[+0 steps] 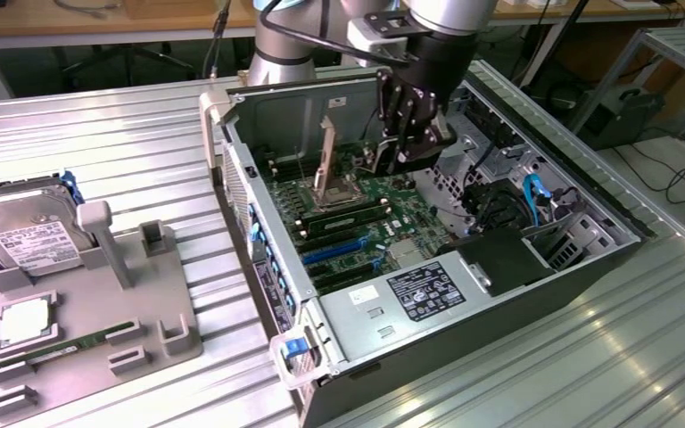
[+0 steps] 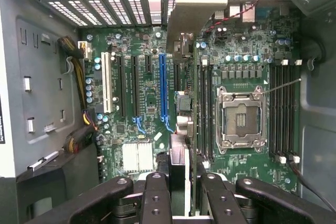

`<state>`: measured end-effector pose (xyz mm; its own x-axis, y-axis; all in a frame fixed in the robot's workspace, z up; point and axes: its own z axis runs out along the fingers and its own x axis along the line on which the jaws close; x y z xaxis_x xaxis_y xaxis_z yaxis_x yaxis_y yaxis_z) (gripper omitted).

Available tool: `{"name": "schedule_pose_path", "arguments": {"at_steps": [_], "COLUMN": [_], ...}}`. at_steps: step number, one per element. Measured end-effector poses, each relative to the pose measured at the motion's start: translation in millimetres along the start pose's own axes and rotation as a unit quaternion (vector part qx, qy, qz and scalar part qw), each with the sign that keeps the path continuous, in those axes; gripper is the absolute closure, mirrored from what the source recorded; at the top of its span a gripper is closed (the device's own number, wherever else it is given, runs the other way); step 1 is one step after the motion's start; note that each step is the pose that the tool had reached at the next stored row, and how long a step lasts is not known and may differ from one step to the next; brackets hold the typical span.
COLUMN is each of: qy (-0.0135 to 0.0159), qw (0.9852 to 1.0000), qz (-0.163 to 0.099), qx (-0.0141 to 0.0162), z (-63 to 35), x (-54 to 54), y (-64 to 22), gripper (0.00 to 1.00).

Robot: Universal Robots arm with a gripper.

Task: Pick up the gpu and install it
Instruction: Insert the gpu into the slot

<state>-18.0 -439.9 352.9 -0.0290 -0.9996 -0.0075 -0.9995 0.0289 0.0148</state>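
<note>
Gripping the gpu (image 2: 180,145) edge-on, the fingers (image 2: 155,195) are closed on the card's upper edge, one on each face; it hangs upright below them over the motherboard (image 2: 147,98), its silver end bracket (image 2: 184,14) reaching toward the slotted rear wall. In the wrist view the card stands between the blue expansion slot (image 2: 162,87) and the nearest bank of memory slots (image 2: 206,108), just above the board; whether it touches a slot cannot be told. Beyond the memory lies the open CPU socket (image 2: 240,116). In the exterior view the gripper (image 1: 400,152) is lowered into the open computer case (image 1: 355,321), which lies on its side on the ribbed metal bench (image 1: 117,134). Well apart, at the exterior view's left, a grey parts tray (image 1: 182,316) carries a hard drive (image 1: 21,236), a processor (image 1: 24,323) and a green memory stick (image 1: 75,346)
</note>
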Motion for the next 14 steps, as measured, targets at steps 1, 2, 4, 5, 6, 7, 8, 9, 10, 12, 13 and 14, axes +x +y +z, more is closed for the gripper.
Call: {"name": "schedule_pose_path", "arguments": {"at_steps": [1, 2, 4, 5, 6, 7, 8, 9, 10, 12, 13, 14], "qy": [0.0, -0.0004, -0.001, -0.0009, -0.0009, -0.0009, -0.0009, -0.0009, -0.0009, -0.001, -0.0009, -0.0009], "qw": [1.0, 1.0, 1.0, 1.0, 1.0, 1.0, 1.0, 1.0, 1.0, 1.0, 1.0, 1.0], "qz": [0.0, 0.0, 0.0, 0.0, 0.0, 0.0, 0.0, 0.0, 0.0, 0.002, 0.002, 0.002], "qx": [0.0, 0.0, 0.0, 0.0, 0.0, 0.0, 0.0, 0.0, 0.0, -0.0027, -0.0031, -0.0033], "z": [0.5, 0.9, 2.2, 4.4, 5.9, 7.8, 9.8, 11.5, 12.5, 14.3, 15.6, 16.1], "x": [0.0, 0.1, 0.1, 0.1, 0.3, 0.4, 0.5, 0.5, 0.6, 0.5, 0.6, 0.6], "y": [0.0, 0.0, 0.0, 1.0, 1.5, 1.9, 2.3, 2.3, 2.3, 2.5, 3.4, 3.8], "gripper": [0.73, 0.73, 0.73, 0.73, 0.73, 0.73, 0.73, 0.73, 0.73, 0.73, 0.73, 0.73]}}
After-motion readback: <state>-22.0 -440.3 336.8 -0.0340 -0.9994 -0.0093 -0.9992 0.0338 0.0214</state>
